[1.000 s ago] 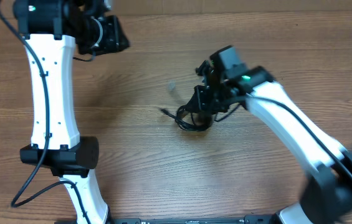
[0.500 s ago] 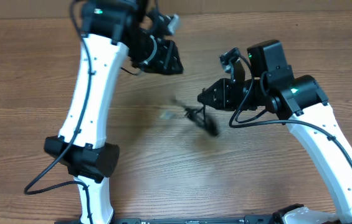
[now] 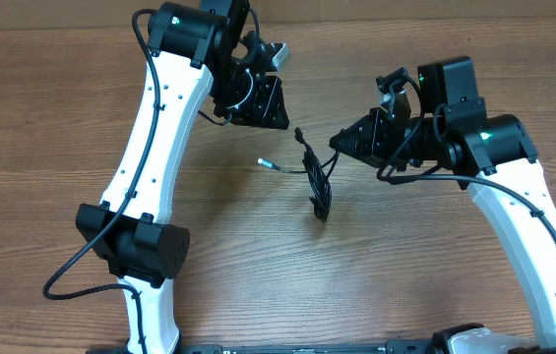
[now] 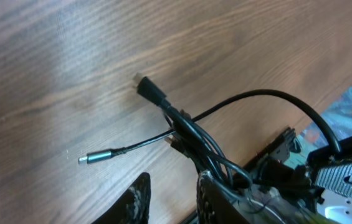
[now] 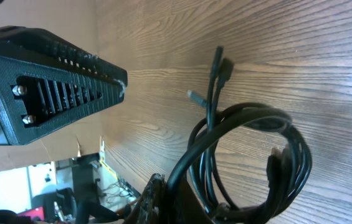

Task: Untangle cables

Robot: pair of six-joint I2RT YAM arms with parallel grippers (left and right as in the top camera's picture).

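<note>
right gripper clamped on cable bundle

the right gripper [image 3: 342, 146] is fully closed on one edge of the cables [image 3: 314, 180]. the bundle hangs from it above the table [image 3: 51, 197], between the two arms. one silver-tipped plug [image 3: 266, 163] sticks out toward the left arm's side. the left gripper [image 3: 270, 106] hovers near the bundle's far end, jaws partly apart, holding nothing.

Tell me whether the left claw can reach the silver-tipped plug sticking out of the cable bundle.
Probably yes: the silver-tipped plug juts clear of the cables toward the left claw, with only bare table between them.
</note>
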